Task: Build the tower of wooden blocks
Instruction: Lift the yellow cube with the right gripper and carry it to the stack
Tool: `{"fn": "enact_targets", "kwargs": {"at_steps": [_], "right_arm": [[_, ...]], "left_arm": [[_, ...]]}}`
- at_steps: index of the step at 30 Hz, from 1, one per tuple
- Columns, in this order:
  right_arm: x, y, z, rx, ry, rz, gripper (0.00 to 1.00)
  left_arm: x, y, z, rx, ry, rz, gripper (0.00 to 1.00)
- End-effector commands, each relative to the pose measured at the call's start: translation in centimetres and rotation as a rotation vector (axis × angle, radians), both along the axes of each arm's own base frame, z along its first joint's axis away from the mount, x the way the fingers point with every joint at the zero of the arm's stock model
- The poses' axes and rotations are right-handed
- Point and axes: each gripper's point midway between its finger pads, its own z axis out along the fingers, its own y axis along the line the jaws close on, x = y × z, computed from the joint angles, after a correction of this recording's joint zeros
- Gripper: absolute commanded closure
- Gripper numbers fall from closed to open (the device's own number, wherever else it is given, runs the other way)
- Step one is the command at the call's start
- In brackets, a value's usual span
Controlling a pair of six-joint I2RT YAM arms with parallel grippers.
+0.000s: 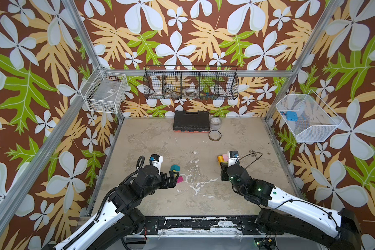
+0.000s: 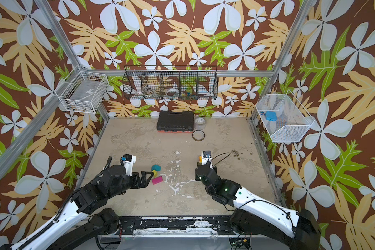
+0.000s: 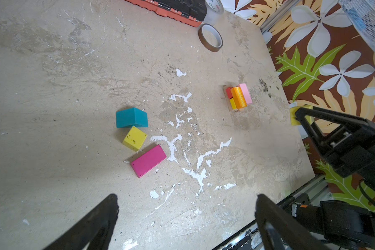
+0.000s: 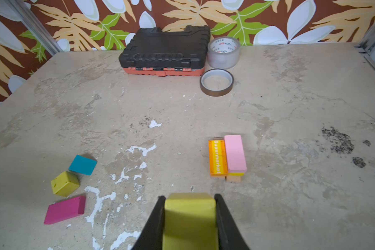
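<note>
Yellow-green cube [image 4: 189, 216] clamped in right gripper [image 4: 189, 197], lower centre; left gripper [image 3: 186, 197] spread wide, lower frame; wood block tower [image 4: 234, 153] centre-right.

Table [image 4: 290, 108] holds blocks [image 4: 64, 209], tool case [image 4: 165, 49], tape rolls [image 4: 217, 82]

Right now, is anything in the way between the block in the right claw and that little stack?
Nothing visible. The right gripper holds a yellow-green cube, and only bare table lies between it and the partly built tower.
</note>
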Motion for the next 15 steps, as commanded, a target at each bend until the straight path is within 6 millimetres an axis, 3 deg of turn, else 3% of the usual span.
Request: {"fn": "enact_targets", "kwargs": {"at_steps": [1, 5, 15], "right_arm": [[0.7, -1.2, 0.0, 0.019, 0.002, 0.013, 0.83], [2.0, -3.5, -1.2, 0.011, 0.015, -0.045, 0.82], [5.4, -4.8, -4.2, -0.089, 0.075, -0.043, 0.87]], "left_arm": [[0.1, 0.1, 0.3, -0.007, -0.012, 0.006, 0.00], [-0.1, -0.2, 0.2, -0.011, -0.006, -0.009, 0.00], [-0.2, 0.2, 1.0, -0.031, -0.036, -0.001, 0.00]]}}
